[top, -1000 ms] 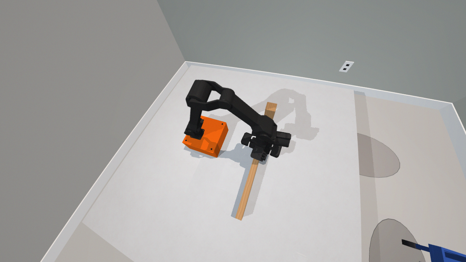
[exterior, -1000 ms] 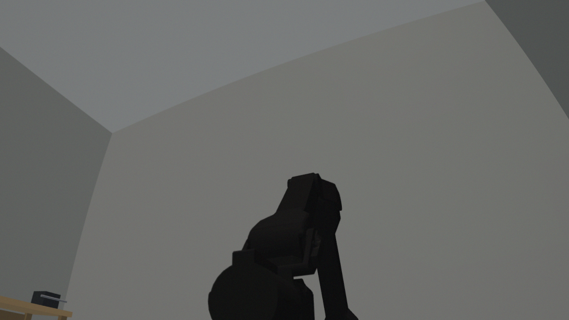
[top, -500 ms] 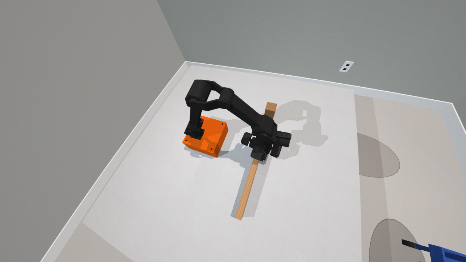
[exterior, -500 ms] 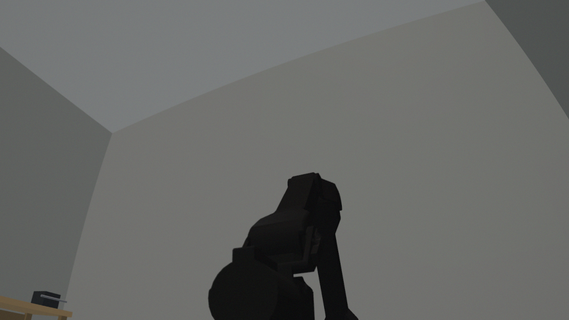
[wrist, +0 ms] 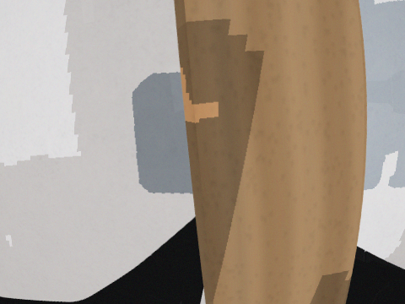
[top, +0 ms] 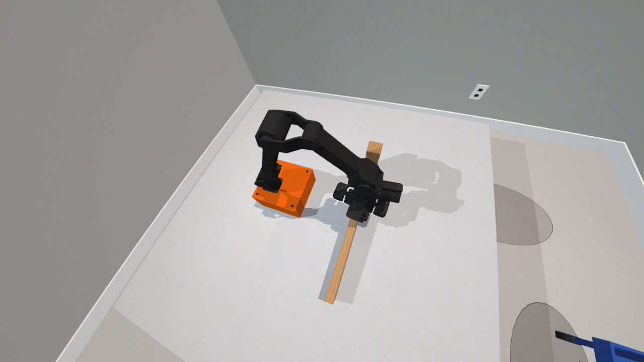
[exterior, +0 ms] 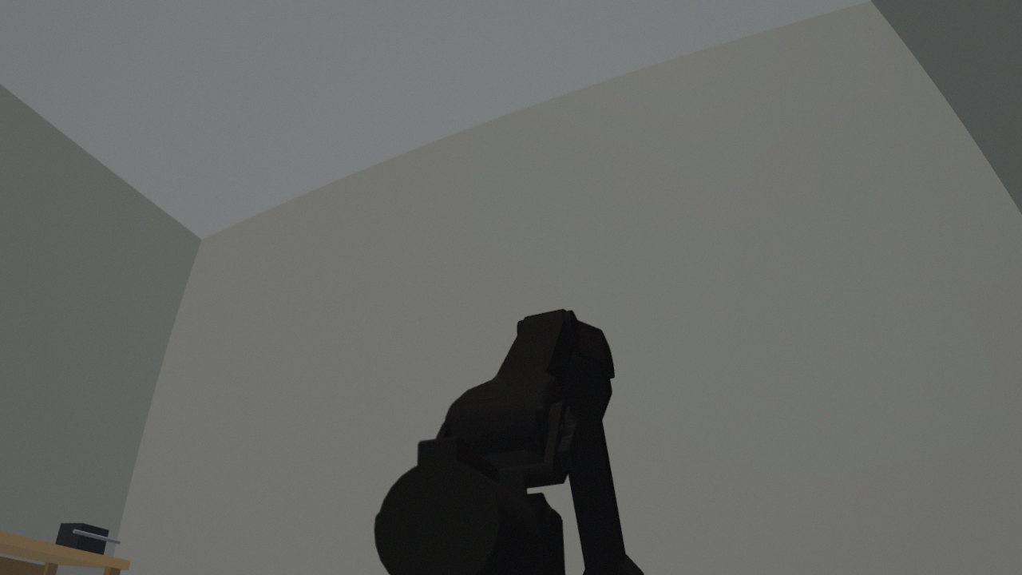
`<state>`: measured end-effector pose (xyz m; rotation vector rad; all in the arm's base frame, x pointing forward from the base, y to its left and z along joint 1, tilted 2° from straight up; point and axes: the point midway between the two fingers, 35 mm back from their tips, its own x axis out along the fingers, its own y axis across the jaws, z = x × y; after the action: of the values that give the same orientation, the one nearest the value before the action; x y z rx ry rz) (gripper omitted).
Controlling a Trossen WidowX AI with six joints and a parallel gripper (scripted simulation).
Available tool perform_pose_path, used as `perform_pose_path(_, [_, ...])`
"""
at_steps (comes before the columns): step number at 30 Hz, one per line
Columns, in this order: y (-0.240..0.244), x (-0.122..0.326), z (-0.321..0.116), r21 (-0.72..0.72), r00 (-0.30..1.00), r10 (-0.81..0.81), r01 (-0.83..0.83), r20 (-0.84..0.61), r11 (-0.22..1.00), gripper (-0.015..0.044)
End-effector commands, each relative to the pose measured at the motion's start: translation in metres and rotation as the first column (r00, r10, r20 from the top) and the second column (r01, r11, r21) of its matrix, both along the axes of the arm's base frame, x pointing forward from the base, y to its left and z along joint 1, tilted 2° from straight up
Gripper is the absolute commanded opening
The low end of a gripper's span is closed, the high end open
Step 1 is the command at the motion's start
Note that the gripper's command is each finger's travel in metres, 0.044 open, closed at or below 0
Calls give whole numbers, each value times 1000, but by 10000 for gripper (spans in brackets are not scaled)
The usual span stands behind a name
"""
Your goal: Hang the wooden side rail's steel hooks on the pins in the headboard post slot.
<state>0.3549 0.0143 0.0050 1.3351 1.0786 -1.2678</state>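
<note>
The rail (top: 342,265) (wrist: 304,148) is light brown with darker lengthwise grain and fine dark specks, and the gripper (top: 360,210) (wrist: 246,225) is black. The block (top: 292,182) is bright orange with 3 visible black dots, and the wall outlet (top: 478,92) is pale with 2 black squares.

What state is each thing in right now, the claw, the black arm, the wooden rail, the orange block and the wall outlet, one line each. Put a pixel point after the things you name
Black claw (top: 358,215): shut on the rail.
Black jointed arm (top: 335,146) (exterior: 596,493): bent, reaching past the block to the rail.
Long light-brown wooden rail (top: 343,261) (wrist: 304,139): gripped partway along; hooks not visible.
Orange box-shaped block (top: 295,182): under the arm's foot, partly shadowed.
White wall outlet (top: 478,92): nothing plugged in.
</note>
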Motion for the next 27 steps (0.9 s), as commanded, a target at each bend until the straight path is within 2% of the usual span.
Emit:
perform_pose_path(1, [0,1,4,1,1000,-16,16,6,1000,0])
perform_pose_path(27, [2,-1,4,2,1000,-16,16,6,1000,0])
